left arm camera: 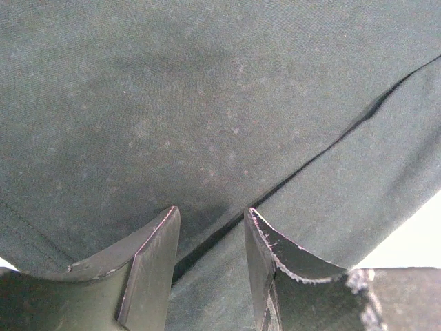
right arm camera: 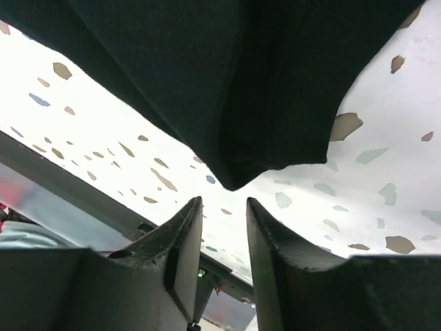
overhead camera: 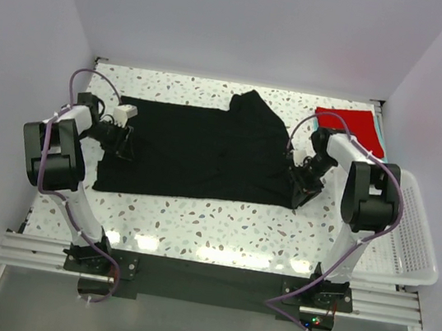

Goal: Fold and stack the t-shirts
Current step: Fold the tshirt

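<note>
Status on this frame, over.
Left gripper open over spread black cloth t-shirt, left edge. Right gripper open at its near-right corner, nothing held. Red cloth t-shirt apart, far right.

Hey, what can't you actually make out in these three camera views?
Teal t-shirt: top view, nearly all hidden under the red t-shirt.
Basket: top view, its left side hidden by the right arm.
Left claw: left wrist view, too close to tell whether its fingertips touch the black t-shirt.
Black t-shirt's outline: wrist views, cut off by frame edges.
</note>
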Motion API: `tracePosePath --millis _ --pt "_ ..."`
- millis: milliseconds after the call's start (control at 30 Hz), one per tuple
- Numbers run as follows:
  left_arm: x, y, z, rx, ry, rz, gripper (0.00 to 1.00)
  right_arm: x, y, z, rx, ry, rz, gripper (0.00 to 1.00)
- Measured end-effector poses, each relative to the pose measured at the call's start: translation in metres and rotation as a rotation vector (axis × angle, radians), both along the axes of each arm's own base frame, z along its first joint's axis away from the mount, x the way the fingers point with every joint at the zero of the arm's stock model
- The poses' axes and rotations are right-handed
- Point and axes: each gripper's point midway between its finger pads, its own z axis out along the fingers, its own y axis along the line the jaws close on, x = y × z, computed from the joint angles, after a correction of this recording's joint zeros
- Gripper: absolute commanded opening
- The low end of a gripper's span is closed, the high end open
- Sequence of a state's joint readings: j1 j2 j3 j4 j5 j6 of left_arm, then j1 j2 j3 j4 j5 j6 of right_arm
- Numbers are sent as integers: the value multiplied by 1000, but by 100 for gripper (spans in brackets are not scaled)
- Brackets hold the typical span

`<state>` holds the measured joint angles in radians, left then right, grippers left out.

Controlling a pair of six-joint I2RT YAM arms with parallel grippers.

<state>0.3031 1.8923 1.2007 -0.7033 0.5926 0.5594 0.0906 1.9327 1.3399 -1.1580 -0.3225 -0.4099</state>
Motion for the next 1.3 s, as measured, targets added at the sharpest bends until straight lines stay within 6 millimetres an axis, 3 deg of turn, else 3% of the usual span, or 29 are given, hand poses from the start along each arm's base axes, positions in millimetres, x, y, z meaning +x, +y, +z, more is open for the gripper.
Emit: tracePosePath --millis 267,433,467,600,1033,1300 --pt "0 0 0 -6 0 2 49 16 5 2 20 -14 -13 38" --pt "0 0 0 -7 0 2 49 19 10 -5 32 10 -37 33" --pt "0 0 0 -7 0 2 49 18 10 -8 31 21 -38 30" --pt "0 0 0 -7 0 3 48 16 9 -14 27 42 -36 0" --pt "1 4 -1 -14 -1 15 43 11 1 -9 -5 29 -6 0" --pt "1 4 -1 -14 0 15 42 -4 -5 -19 -32 64 7 0"
